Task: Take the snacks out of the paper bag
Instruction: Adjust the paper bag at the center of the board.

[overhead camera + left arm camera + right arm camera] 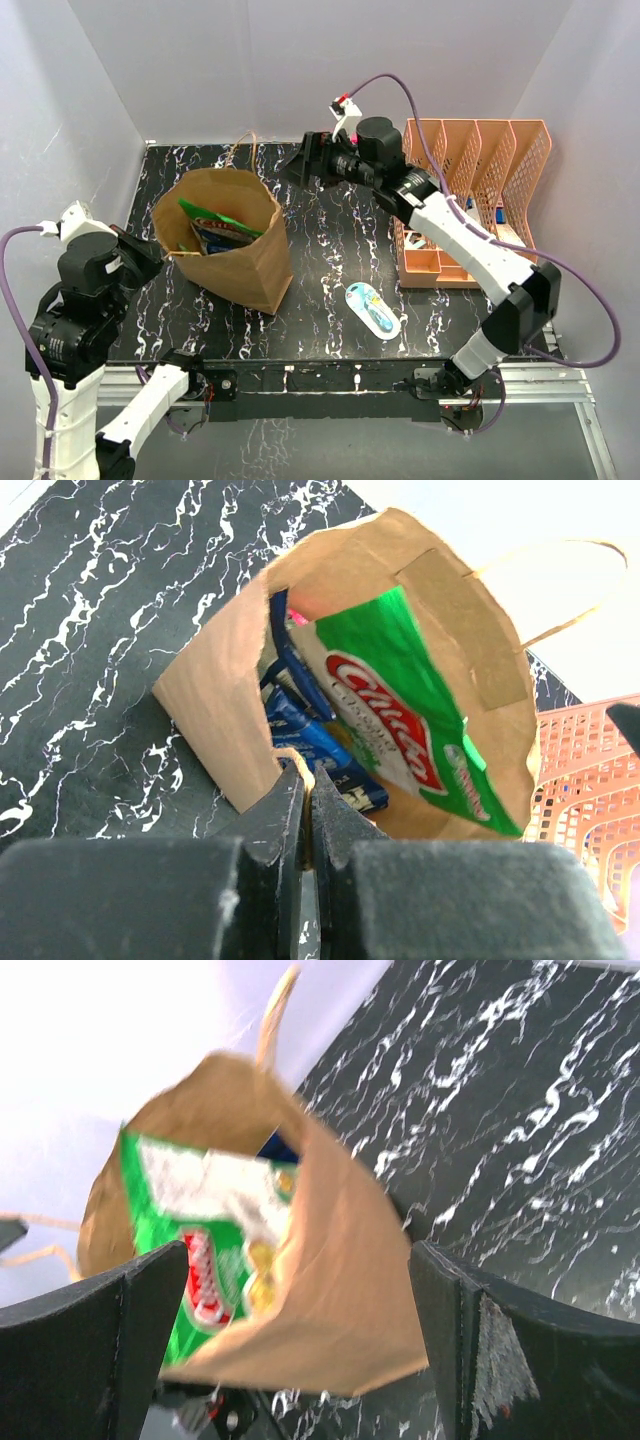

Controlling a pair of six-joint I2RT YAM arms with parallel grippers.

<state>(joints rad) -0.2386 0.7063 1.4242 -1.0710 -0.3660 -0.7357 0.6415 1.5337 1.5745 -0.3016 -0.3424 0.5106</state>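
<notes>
On my overhead feed the paper bag (240, 255) stands on the black marbled table (330, 240), left of centre, with its mouth open upward. The left gripper (307, 783) is pinched closed on the bag's near-left handle; from its wrist camera I see the two fingers (275, 825) pressed together with the paper handle caught between them. Inside the bag, a green chip bag (400, 705) with a red and white logo leans against the far wall, its top corner below the rim. Beside it, lower in the bag, are dark blue packets (315, 742). The other twisted paper handle (560, 575) arches off the far rim. The right gripper (297, 165) hangs near the bag's far-right side, spread wide and holding nothing. Its own camera frames the bag between the two fingers, though that view is blurred and I cannot tell whether either finger touches the paper. A white-and-teal blister pack (373, 308) lies flat on the table to the right of the bag, well apart from it, and a peach mesh organizer (478, 160) sits at the table's right edge.
</notes>
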